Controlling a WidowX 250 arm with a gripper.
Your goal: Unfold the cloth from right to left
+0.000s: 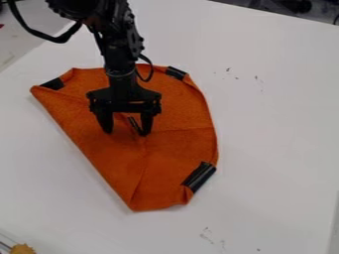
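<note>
Cloth lies on the counter toward nine o'clock from the middle of your view, and your unfolding looks mostly undone. Its long straight side runs from ten o'clock down to six, which reads as a fold, with a flap turned inward over the middle. Dark strips sit near its edge at ten, one and four o'clock; another dark strip lies near the center, probably marking the tip of that flap. Your tool hangs over the center with its fingers wide apart, the strip between them beside the one toward three o'clock; you can't tell whether they touch the fabric. What's left, by the look of it, is gripping that tip, carrying it toward eight o'clock and laying it flat.
</note>
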